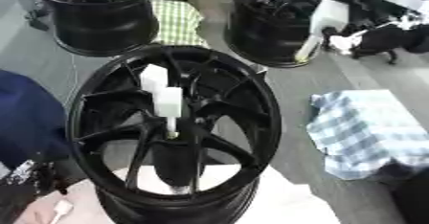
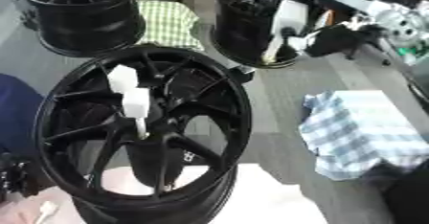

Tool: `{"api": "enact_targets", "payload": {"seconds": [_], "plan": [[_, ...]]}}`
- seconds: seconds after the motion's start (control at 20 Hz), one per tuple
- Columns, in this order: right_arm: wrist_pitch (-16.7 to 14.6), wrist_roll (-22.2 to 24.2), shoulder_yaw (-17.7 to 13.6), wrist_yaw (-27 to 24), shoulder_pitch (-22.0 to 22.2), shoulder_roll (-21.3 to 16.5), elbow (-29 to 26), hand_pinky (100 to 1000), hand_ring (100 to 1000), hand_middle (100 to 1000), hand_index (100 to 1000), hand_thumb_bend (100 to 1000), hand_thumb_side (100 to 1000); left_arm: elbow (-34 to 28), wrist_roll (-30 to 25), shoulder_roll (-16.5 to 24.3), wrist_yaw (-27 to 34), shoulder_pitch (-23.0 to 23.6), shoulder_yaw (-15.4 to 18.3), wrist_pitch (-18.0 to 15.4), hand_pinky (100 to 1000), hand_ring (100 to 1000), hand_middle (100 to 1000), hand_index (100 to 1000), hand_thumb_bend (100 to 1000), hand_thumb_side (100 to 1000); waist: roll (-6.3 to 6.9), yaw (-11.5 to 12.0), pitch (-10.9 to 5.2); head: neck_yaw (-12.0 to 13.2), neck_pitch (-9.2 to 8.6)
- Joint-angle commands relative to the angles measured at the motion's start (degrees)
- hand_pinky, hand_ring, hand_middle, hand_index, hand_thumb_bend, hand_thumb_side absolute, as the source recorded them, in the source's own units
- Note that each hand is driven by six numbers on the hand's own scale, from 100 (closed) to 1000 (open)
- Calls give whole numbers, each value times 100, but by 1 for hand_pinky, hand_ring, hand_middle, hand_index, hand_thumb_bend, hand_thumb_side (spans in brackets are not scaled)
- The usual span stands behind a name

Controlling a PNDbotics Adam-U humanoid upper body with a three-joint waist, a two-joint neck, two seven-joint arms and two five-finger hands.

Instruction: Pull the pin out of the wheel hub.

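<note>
Filling the lower centre of the frame, the big black spoked alloy wheel hub (image 1: 172, 132) faces up, so its centre is open to reach. Two more black wheels (image 1: 96, 15) stand along the top edge. A blue-and-white checked cloth (image 1: 373, 132) lies at right. Two white pins stand upright around the hub's centre, free to be pulled upward. At upper right the robot's dark hand (image 1: 377, 39) is near; I cannot tell its finger state.

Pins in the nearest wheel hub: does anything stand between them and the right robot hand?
Only the wheel's raised rim lies between the white pins and the right robot hand, beside a far wheel; from above nothing visible blocks them.
</note>
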Motion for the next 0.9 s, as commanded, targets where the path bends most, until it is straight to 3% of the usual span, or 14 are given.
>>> {"api": "enact_targets", "payload": {"seconds": [0.05,0.25,0.45,0.55,0.8,0.9], "plan": [[256,-283,-520,287,226,256,383,802,852,864,947,153,495,-148,34,163,113,-85,181,46,526,531,549,827,100,896,53,-80,18,166,-159],[609,-636,-1094,640,799,829,957,771,817,846,934,100,529,-151,62,181,156,-103,225,46,525,531,549,827,100,892,81,-121,49,183,-175],[964,-992,-1672,991,1377,1407,1483,728,762,765,906,100,515,-144,4,187,143,-97,143,43,525,532,549,826,100,891,55,49,-21,9,-68],[1080,-1150,-1930,1105,1635,1665,1387,715,744,743,898,100,508,-139,-5,174,129,-117,77,49,525,532,549,826,100,890,51,149,-45,-84,-40],[792,-1551,-2580,859,2286,2316,787,678,687,695,882,100,505,-123,-8,160,107,-159,-78,40,524,533,549,825,100,888,47,366,-78,-241,10],[625,-1720,-2691,694,2561,2590,513,668,671,681,878,100,510,-110,-8,149,88,-178,-140,33,524,533,549,824,100,886,43,436,-92,-304,20]]}}
